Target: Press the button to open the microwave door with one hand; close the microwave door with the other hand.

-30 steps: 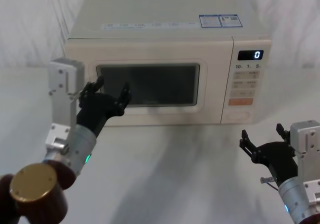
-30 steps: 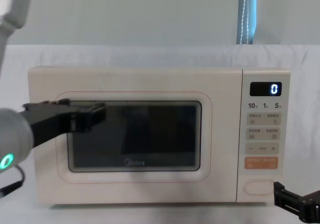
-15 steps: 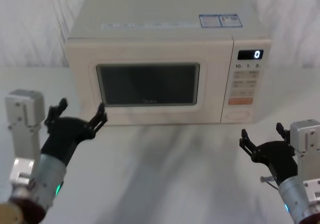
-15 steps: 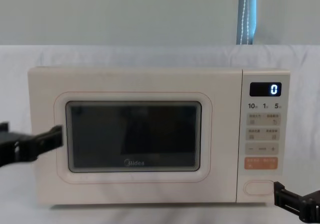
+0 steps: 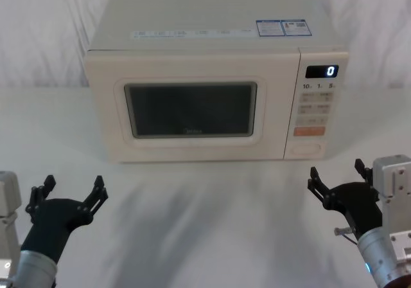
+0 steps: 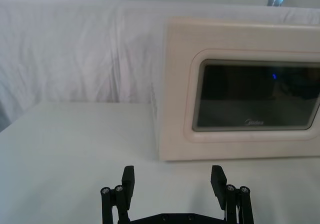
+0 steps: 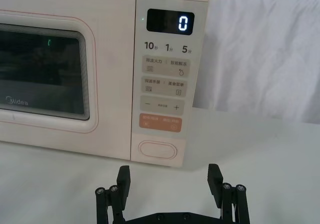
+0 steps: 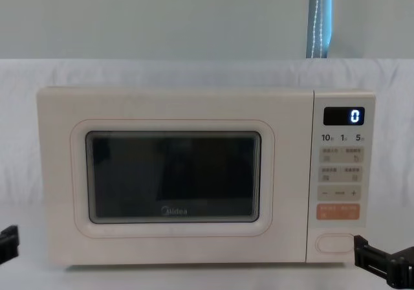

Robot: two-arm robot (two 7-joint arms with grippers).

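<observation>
The cream microwave stands at the back of the table with its microwave door (image 5: 192, 108) (image 8: 174, 180) (image 6: 250, 99) (image 7: 45, 79) shut flush against the body. The button (image 5: 306, 150) (image 8: 334, 243) (image 7: 157, 150), a plain cream pill shape, sits at the bottom of the control panel under the orange key. My left gripper (image 5: 64, 195) (image 6: 172, 181) is open, low at the near left, well in front of the door. Open too, my right gripper (image 5: 337, 179) (image 7: 169, 180) hovers at the near right, in front of and just below the button, touching nothing.
The white cloth-covered table (image 5: 205, 211) stretches between the microwave and both grippers. The control panel's display (image 5: 322, 71) reads 0. White drapery hangs behind the microwave.
My left gripper has pulled back from the door window, down and toward the near left of the table. The door stays shut. The right gripper has not moved.
</observation>
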